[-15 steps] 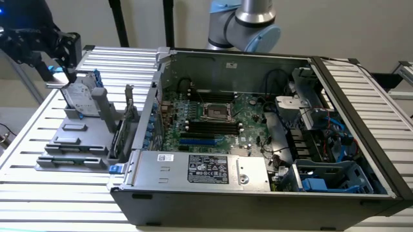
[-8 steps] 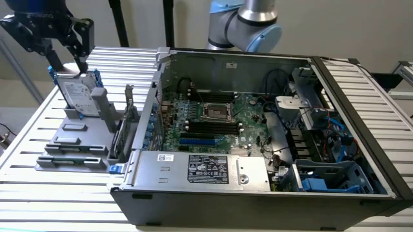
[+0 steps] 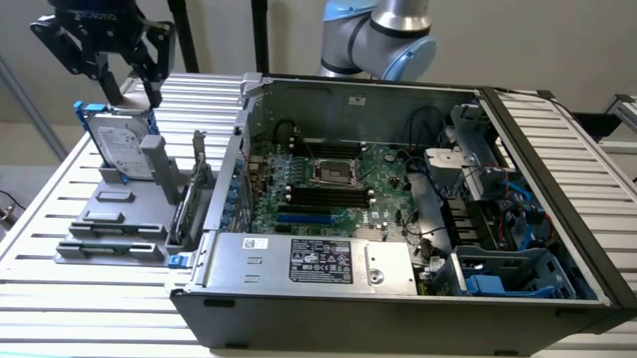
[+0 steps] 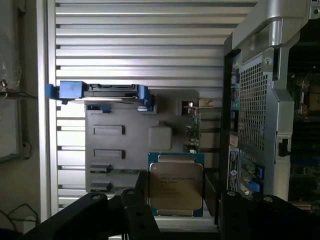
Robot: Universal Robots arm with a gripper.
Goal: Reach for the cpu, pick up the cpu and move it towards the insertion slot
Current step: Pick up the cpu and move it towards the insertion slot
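My gripper [image 3: 130, 89] hangs high at the exterior view's left, above the grey parts holder [image 3: 110, 224]. Its black fingers are shut on the cpu [image 3: 130, 92], a pale flat piece between them. In the wrist view the cpu [image 4: 176, 185] is a silvery square chip with a green-blue rim, held between the two dark fingers of the gripper [image 4: 180, 198], well above the holder [image 4: 125, 145]. The insertion slot [image 3: 336, 171], a silver-framed socket with a dark centre, lies on the green board inside the open computer case, to the exterior view's right of the gripper.
A silver hard drive [image 3: 119, 145] with blue rails stands upright in the holder, also seen from the wrist [image 4: 110, 91]. A thin card [image 3: 194, 186] stands beside the case wall [image 3: 244, 142]. The power supply [image 3: 309, 261], cables and memory slots surround the socket. The slatted table [image 3: 60, 298] carries everything.
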